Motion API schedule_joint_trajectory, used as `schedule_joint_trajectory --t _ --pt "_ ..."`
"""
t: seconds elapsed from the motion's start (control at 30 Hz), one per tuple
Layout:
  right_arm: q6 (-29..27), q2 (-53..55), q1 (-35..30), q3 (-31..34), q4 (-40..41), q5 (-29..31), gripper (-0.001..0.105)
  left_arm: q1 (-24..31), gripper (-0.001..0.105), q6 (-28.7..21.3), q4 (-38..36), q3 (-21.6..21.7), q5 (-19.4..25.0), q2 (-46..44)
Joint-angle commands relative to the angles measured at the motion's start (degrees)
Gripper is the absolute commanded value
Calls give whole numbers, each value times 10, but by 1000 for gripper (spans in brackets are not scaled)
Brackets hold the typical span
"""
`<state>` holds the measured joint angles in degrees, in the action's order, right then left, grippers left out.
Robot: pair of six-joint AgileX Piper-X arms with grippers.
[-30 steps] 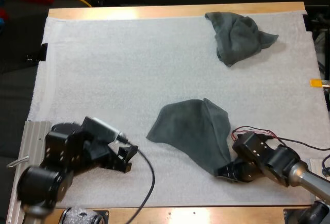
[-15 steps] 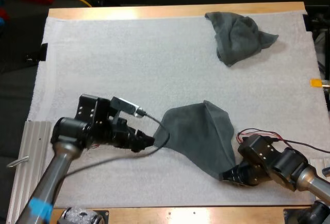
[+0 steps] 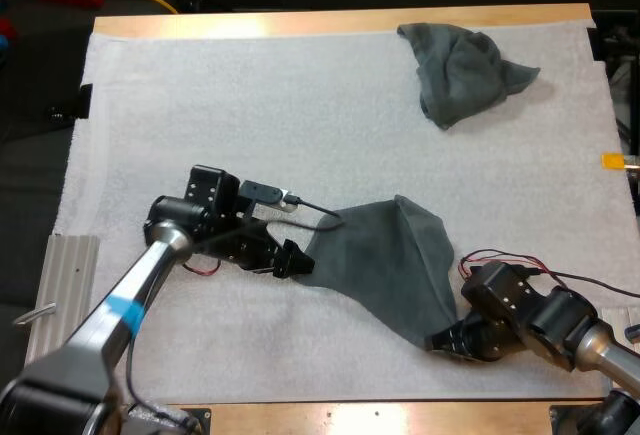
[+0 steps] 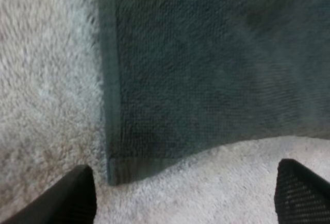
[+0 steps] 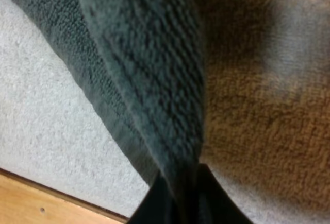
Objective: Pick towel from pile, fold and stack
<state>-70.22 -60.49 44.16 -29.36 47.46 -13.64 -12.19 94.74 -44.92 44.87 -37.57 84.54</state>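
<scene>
A dark grey-green towel [image 3: 385, 260] lies partly spread near the mat's front centre. My right gripper [image 3: 442, 338] is shut on its near right corner; in the right wrist view the towel [image 5: 149, 80] runs pinched between the black fingers [image 5: 206, 193]. My left gripper [image 3: 295, 259] sits low at the towel's left corner, open. In the left wrist view its two fingertips [image 4: 72, 195] stand wide apart, just short of the hemmed towel corner [image 4: 116, 170]. A second, crumpled towel [image 3: 462, 70] rests at the far right of the mat.
The white mat [image 3: 240, 125] covers the wooden table [image 3: 330, 21]. A ribbed metal plate [image 3: 60, 295] lies at the table's left front edge.
My left arm has swung from the front left across the mat to the towel's left corner. The right gripper has drawn slightly nearer, still holding its corner.
</scene>
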Motion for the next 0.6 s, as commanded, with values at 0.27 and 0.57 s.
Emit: schedule_joint_trajectory --t 0.27,0.57 --pt "-4 4 0 -1 4 1 1 -3 69 38 53 2 -83 95" --pt "-2 4 0 -1 -18 1 1 -3 69 42 43 3 -83 111"
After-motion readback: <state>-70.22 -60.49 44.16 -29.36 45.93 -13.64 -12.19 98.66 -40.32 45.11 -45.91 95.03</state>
